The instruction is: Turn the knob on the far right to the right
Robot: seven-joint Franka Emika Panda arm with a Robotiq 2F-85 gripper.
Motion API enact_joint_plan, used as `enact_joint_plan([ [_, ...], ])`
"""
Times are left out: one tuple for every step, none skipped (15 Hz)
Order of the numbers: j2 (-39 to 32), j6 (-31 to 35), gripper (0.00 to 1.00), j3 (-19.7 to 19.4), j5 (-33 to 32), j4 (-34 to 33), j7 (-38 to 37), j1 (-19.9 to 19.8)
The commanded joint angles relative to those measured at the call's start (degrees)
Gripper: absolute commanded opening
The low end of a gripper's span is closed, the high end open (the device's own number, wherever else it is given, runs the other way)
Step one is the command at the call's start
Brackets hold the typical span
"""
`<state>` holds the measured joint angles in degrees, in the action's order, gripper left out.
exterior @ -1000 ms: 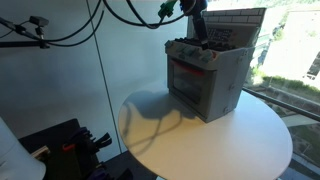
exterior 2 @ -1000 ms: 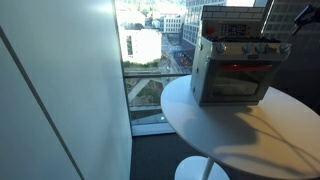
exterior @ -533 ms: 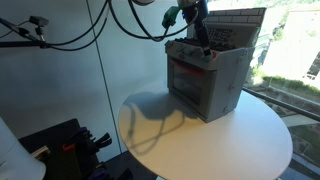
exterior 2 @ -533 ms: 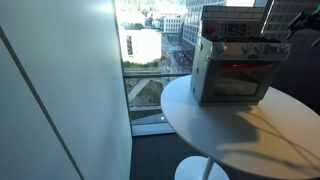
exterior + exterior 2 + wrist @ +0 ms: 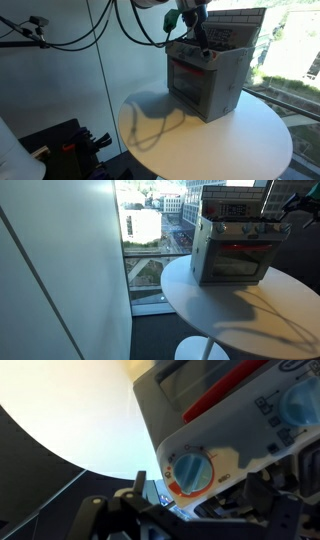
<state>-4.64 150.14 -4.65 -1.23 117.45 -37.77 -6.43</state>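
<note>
The pale blue round knob (image 5: 190,470) with an orange ring is sitting low in the middle of the wrist view, on the grey toy oven (image 5: 205,85). The black pincer (image 5: 204,44) is hanging right by it; the pincer is standing wide open, but I cannot tell whether it is touching the knob. The oven is resting on the round white table (image 5: 230,140).

The oven (image 5: 205,80) stands on the tabletop (image 5: 190,145), set back toward the window (image 5: 150,240) side. In both exterior views the control panel runs along the oven's (image 5: 232,250) upper front edge, above the door. The gripper (image 5: 284,217) is positioned at the panel's right end as seen from the front. In the wrist view, one knob (image 5: 190,470) lies just above the gripper (image 5: 215,510), with a second knob (image 5: 300,402) further along the panel. Cables (image 5: 70,35) hang higher than the tabletop.
</note>
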Motion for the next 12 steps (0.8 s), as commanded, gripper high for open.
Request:
enact_joint_plan([
  [0.0, 1.2, 1.00, -0.6, 3.0, -0.1, 3.2, 0.6],
  [0.0, 1.4, 1.00, -0.6, 3.5, -0.2, 3.7, 0.6],
  [-0.1, 1.5, 1.00, -0.7, 4.1, -0.2, 4.2, 0.7],
  [-0.1, 1.7, 1.00, -0.7, 4.5, -0.2, 4.7, 0.7],
  [-0.2, 1.8, 1.00, -0.7, 4.9, -0.3, 5.0, 0.7],
  [-0.2, 1.9, 1.00, -0.7, 5.1, -0.3, 5.2, 0.7],
  [-0.4, 1.9, 1.00, -0.7, 5.3, -0.4, 5.5, 0.7],
  [-0.5, 2.0, 1.00, -0.7, 5.6, -0.5, 5.7, 0.7],
  [-0.6, 2.1, 1.00, -0.7, 5.8, -0.5, 5.9, 0.7],
  [-0.7, 2.2, 1.00, -0.8, 5.9, -0.6, 6.2, 0.7],
  [-0.8, 2.2, 1.00, -0.8, 6.1, -0.7, 6.4, 0.7],
  [-0.9, 2.3, 1.00, -0.8, 6.2, -0.8, 6.6, 0.7],
])
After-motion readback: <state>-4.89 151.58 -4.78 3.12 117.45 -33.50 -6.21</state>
